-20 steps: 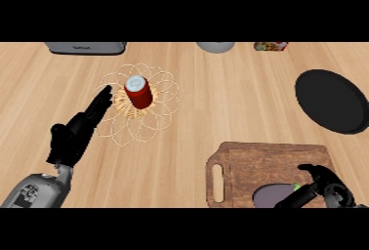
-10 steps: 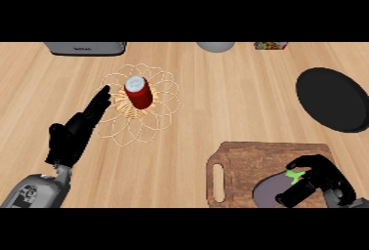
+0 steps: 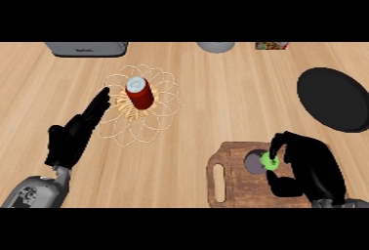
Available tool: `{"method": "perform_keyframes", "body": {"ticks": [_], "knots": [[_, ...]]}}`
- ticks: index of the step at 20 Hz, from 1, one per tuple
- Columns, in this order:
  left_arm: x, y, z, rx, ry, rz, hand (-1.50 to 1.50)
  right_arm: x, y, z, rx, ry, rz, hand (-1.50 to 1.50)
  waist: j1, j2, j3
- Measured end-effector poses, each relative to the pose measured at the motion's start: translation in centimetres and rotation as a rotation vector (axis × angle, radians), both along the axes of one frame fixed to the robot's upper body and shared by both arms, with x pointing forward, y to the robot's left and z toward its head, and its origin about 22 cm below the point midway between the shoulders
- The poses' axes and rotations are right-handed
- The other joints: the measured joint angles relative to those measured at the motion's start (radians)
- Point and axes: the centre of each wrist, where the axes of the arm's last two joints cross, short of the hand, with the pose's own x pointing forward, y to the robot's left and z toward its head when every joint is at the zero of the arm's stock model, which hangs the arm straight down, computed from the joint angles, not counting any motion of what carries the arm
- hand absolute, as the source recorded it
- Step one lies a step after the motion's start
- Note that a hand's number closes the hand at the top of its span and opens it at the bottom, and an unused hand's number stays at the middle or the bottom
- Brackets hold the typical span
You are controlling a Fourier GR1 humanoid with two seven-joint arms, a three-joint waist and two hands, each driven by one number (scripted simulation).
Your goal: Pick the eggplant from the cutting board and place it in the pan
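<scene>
Where the pale wood-grain worktop (image 3: 216, 97) meets its near right corner, a dark brown cutting board (image 3: 234, 185) lies flat, rectangular with rounded corners and a slot handle cut along its left side. Held up above it is the eggplant (image 3: 259, 161), of which only a dull grey-purple rounded end and a bright green cap show; the rest is hidden, so its long axis cannot be told for sure, though the green cap lies to the right of the purple end. The right hand (image 3: 310, 168), glossy black, arches over the eggplant from the right with its fingers (image 3: 279, 142) curled down round the green cap and its thumb below, closed about the vegetable.

Beyond the board, at the worktop's right edge, rests the pan (image 3: 335, 97), a flat matte black disc, well apart from the eggplant with bare wood between them.

Toward the left, a thin wire basket (image 3: 162, 80) of looping petal shapes holds a red can (image 3: 139, 93) with a silver top, standing upright. The left hand (image 3: 72, 136) lies just beside the basket near the left edge, fingers straight and pointing toward the far edge, holding nothing. Along the far edge sit a grey toaster-like box (image 3: 86, 48), a grey rounded vessel (image 3: 216, 46) and a small colourful packet (image 3: 272, 45), all cut off.
</scene>
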Motion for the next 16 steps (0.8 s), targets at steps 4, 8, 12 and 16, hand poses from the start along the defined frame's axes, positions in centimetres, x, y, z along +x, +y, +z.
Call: {"method": "perform_keyframes", "body": {"ticks": [4,8,12,16], "knots": [[-0.4,0.4,-0.2,0.003,0.002,0.009,0.0,-1.1,0.7,1.5,-0.018,-0.239,0.049,1.5,-0.009,0.002,0.001],[-0.4,0.6,0.3,0.01,-0.008,0.01,0.0,-1.7,0.1,1.7,0.004,-0.362,0.023,1.5,-0.009,0.007,0.002],[-0.2,0.2,0.6,0.003,-0.008,0.009,0.0,-1.4,-1.9,1.6,0.054,-0.426,-0.036,1.5,-0.009,0.01,0.002],[-0.5,0.2,0.6,0.001,-0.014,0.008,0.0,-0.1,-4.2,1.4,0.143,-0.473,-0.097,1.5,-0.005,0.012,0.003]]}}
